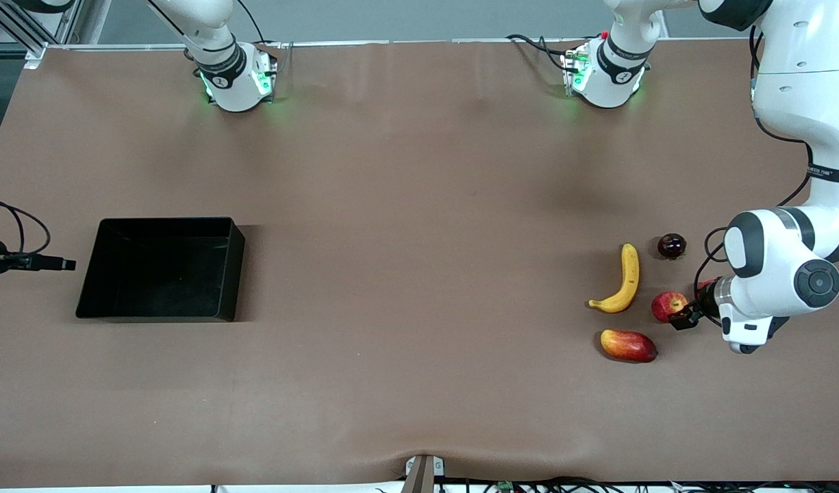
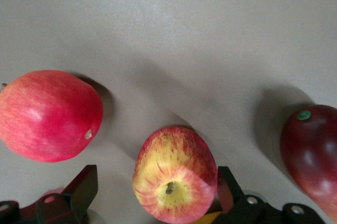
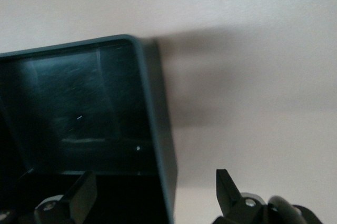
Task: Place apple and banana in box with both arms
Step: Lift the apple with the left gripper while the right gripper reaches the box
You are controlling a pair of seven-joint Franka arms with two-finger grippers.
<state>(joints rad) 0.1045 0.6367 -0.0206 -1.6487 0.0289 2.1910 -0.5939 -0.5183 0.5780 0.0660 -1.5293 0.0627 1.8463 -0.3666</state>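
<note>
The left gripper point(image 2: 152, 195), fingers spread, is bracketing the apple point(image 2: 175, 174) lying with its stem dimple facing the wrist camera, while the right gripper point(image 3: 155, 192) is hanging open over the box point(image 3: 158, 129).

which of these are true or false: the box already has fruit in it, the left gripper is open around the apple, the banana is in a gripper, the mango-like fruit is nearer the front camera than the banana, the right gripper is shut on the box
1. The box already has fruit in it. False: nothing shows inside it.
2. The left gripper is open around the apple. True: a finger stands on each side of it.
3. The banana is in a gripper. False: it lies on the table.
4. The mango-like fruit is nearer the front camera than the banana. True.
5. The right gripper is shut on the box. False: it is open, over the box's wall.
</note>
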